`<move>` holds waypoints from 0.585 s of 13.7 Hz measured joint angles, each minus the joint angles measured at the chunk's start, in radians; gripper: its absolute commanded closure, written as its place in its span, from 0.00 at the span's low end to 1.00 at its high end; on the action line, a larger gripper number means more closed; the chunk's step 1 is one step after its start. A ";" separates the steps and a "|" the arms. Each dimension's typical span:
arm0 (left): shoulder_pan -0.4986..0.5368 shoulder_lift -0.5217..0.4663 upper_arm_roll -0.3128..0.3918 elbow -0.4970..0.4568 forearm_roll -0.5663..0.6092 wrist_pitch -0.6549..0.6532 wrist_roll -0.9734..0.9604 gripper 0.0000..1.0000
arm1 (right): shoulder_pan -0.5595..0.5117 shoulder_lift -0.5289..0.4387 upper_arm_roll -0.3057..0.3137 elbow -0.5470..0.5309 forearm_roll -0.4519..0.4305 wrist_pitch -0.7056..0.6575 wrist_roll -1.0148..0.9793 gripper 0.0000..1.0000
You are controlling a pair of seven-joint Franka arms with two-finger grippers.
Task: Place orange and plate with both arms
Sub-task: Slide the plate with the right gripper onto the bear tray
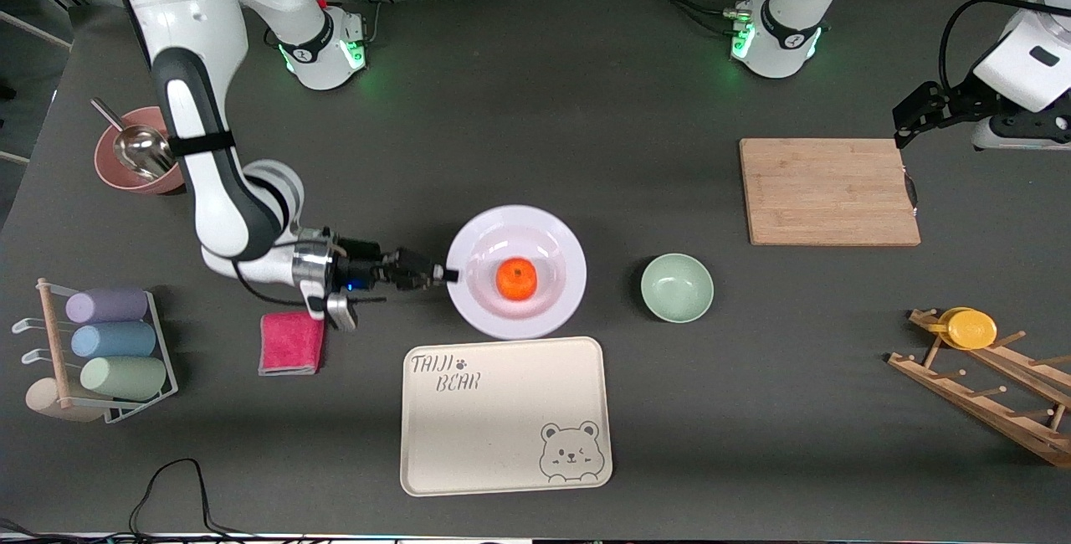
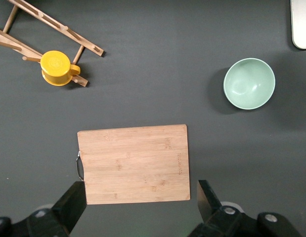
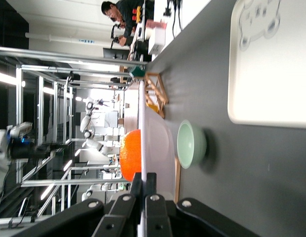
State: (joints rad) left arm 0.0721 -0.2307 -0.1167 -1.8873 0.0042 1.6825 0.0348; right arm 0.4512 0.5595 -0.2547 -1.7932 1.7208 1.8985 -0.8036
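- Orange sits in the middle of the plate, just ahead of the right gripper, whose jaws are pinched shut on the plate's rim.
- Left gripper waits over the cutting board, jaws spread wide, holding nothing.
- Step in hand looks like carrying the loaded plate; next it must stay level, likely toward the tray.

"TAIJI BEAR" on the beige tray

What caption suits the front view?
Right hand shut on the plate rim, orange inside; left hand waits open above the cutting board.
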 measured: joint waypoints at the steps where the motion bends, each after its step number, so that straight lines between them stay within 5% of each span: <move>1: 0.000 0.000 0.001 0.000 0.000 0.000 0.000 0.00 | -0.001 0.059 -0.010 0.095 -0.001 -0.005 0.043 1.00; 5: 0.000 0.000 0.005 0.001 0.000 0.000 -0.001 0.00 | -0.008 0.271 -0.087 0.453 -0.004 -0.057 0.251 1.00; 8: 0.000 0.000 0.005 0.001 0.000 0.000 -0.001 0.00 | -0.035 0.388 -0.102 0.602 -0.003 -0.060 0.300 1.00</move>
State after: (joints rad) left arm 0.0721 -0.2308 -0.1117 -1.8859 0.0046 1.6829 0.0334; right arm 0.4166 0.9471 -0.3564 -1.1909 1.7182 1.8385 -0.5038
